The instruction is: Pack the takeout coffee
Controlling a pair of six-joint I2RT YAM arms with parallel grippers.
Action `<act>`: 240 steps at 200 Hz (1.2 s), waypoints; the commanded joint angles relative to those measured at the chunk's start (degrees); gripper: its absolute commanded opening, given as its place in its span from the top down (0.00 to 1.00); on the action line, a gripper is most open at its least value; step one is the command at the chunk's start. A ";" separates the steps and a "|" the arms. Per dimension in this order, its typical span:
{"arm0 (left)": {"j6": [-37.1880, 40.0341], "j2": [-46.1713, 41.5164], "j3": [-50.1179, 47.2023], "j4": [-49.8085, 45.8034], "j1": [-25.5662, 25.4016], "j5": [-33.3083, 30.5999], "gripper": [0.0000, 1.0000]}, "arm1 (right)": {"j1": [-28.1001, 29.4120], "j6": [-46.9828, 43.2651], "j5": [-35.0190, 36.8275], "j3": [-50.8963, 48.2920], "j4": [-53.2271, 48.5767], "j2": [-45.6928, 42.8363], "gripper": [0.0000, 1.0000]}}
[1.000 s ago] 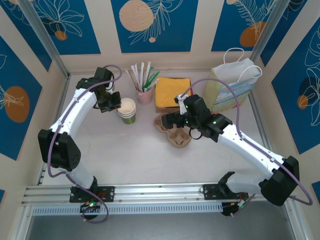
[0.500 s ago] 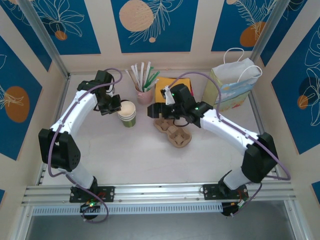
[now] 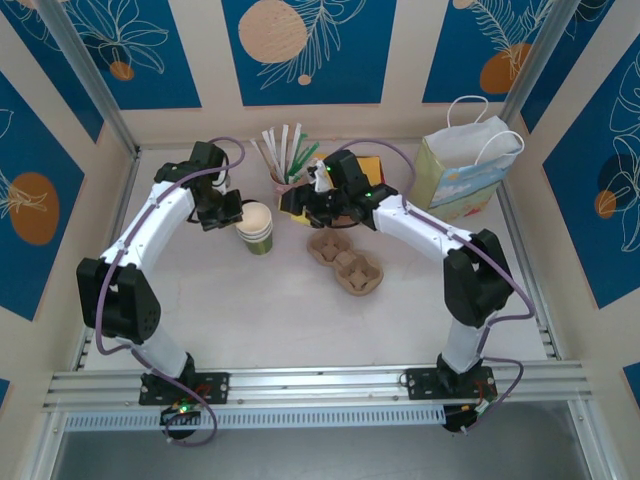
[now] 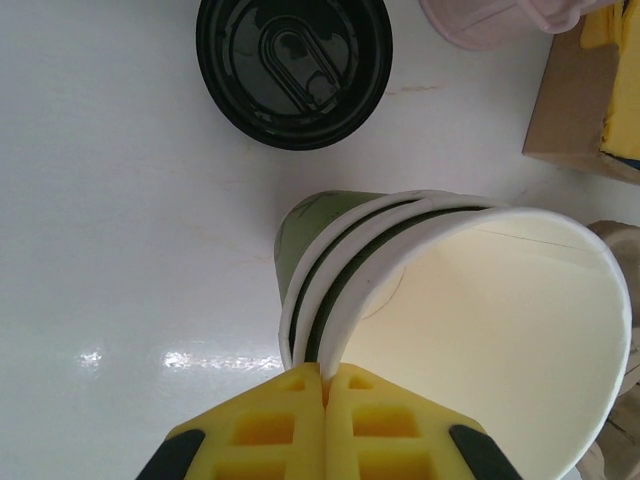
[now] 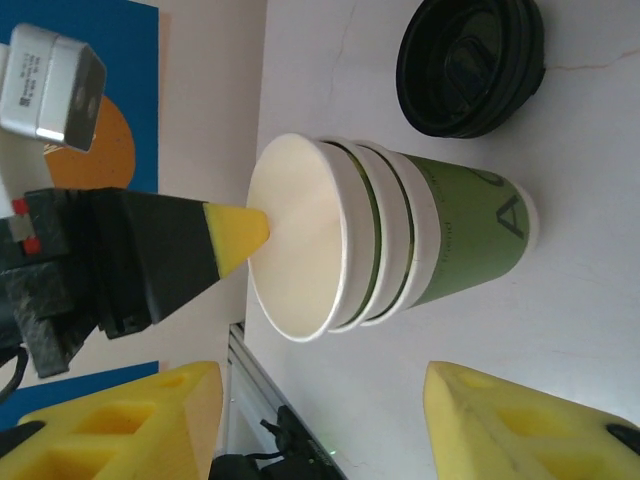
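A: Entry, coffee-packing run. Where is the takeout coffee?

B: Not in view, only loose round black lids on the tabletop. They lie near the stack of lidless green cups, with a strip of bare surface between them, and near the pink cup. No coffee is in the cardboard carrier, which lies toward the middle of the tabletop.

A: Left tool?

B: Yellow fingers pressed together, no gap at the seam. The tips sit right at the rim of the stack. The cup rims run in under them, so I cannot tell whether any paper is caught between.

A: Right tool?

B: About half open, nothing between the fingers. In its wrist camera the stack stands ahead of the gap, white insides toward the left tool, and the black lids are off to one side beyond the stack. From above, this tool hangs just beside the pink cup and its straws.

A: Other items?

B: Paper bag upright at the far right. Yellow napkins in a brown box next to the pink cup.
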 commanded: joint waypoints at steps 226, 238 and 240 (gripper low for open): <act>0.16 -11.76 7.40 -9.84 -5.32 -5.32 1.00 | -1.20 -8.62 11.74 -1.53 -10.74 -13.35 0.28; -0.41 -12.14 8.22 -10.55 -6.65 -6.06 1.00 | -1.67 -9.77 13.25 -2.78 -11.49 -15.54 0.25; -0.51 -12.21 8.40 -10.65 -6.90 -6.19 1.00 | -1.72 -9.92 13.49 -3.04 -11.59 -15.93 0.25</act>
